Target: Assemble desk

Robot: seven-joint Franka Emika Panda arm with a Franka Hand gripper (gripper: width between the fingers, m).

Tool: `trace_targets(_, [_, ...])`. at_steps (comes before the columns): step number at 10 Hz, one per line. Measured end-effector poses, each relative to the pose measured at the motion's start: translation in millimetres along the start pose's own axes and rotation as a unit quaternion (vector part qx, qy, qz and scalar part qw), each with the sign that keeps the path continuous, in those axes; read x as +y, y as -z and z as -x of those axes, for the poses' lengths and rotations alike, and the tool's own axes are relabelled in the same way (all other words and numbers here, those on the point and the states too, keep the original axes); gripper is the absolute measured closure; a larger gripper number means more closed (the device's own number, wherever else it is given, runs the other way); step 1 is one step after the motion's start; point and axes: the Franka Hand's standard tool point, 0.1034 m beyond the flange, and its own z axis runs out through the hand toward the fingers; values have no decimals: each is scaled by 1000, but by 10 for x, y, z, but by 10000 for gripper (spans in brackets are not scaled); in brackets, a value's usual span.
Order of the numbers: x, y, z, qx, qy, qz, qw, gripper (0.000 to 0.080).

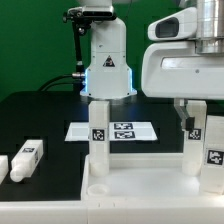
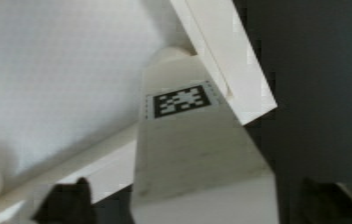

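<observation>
Closest in the exterior view is the white tabletop panel (image 1: 150,197), lying flat on the black surface (image 1: 40,115) with its rim up. A tagged leg (image 1: 100,140) stands upright at its corner on the exterior view's left. On the exterior view's right a second upright leg (image 1: 214,150) stands at the nearer corner. A third leg (image 1: 195,128) rises just behind it; the nearer one is directly beneath the tool (image 1: 190,113). The wrist view shows this nearer leg (image 2: 191,150) filling the space between the dark fingers (image 2: 70,195), its square tag (image 2: 183,100) facing the camera and the white panel behind it. The tool (image 2: 191,200) straddles the leg, one finger on each side (the far finger merges with the dark background). It is not yet clamped on the leg but standing open around it. Two loose legs (image 1: 28,153) lie flat on the surface well away toward the exterior view's left, one cut by the frame edge. The marker board (image 1: 125,131) lies behind the panel, in front of the white robot base (image 1: 105,65).
</observation>
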Motion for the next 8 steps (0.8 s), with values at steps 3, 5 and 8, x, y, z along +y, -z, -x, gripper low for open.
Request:
trace_targets(3, [22,-4,-7,0,-70,1,998,514])
trace_targets(5, [110,3,-70,-5,-157,-1,988,514])
trace_targets(8, [132,17,-5,-17,-438,-1,899,514])
